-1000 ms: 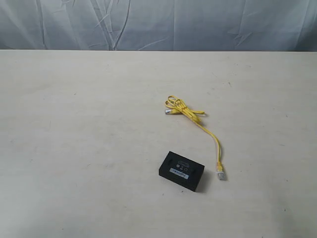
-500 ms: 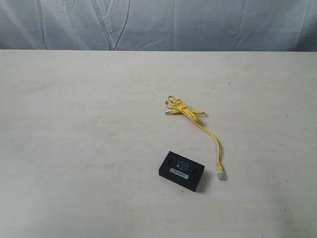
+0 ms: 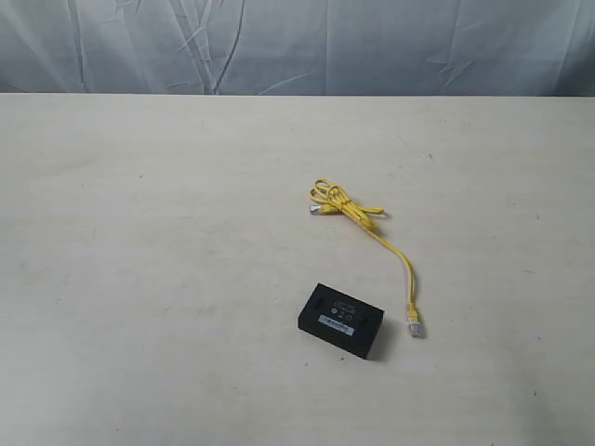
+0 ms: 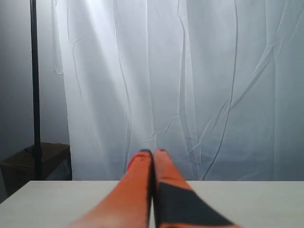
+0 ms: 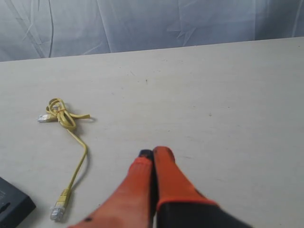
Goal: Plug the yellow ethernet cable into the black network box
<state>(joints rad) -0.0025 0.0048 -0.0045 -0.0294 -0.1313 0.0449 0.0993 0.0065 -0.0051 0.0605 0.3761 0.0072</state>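
The yellow ethernet cable (image 3: 372, 232) lies on the table, its far end bundled in small loops (image 3: 339, 203) and one clear plug (image 3: 415, 325) resting just right of the black network box (image 3: 341, 321). That flat box carries a pale label on top. In the right wrist view the cable (image 5: 71, 137) and a corner of the box (image 5: 12, 205) lie off to one side of my right gripper (image 5: 152, 154), which is shut with nothing in it. My left gripper (image 4: 153, 153) is shut too, empty, pointing at the white curtain. Neither gripper shows in the exterior view.
The pale tabletop (image 3: 139, 232) stretches wide around the box and cable. A wrinkled white curtain (image 3: 297, 46) hangs behind the table's far edge. A dark pole (image 4: 34, 85) and a low dark stand (image 4: 28, 161) show in the left wrist view.
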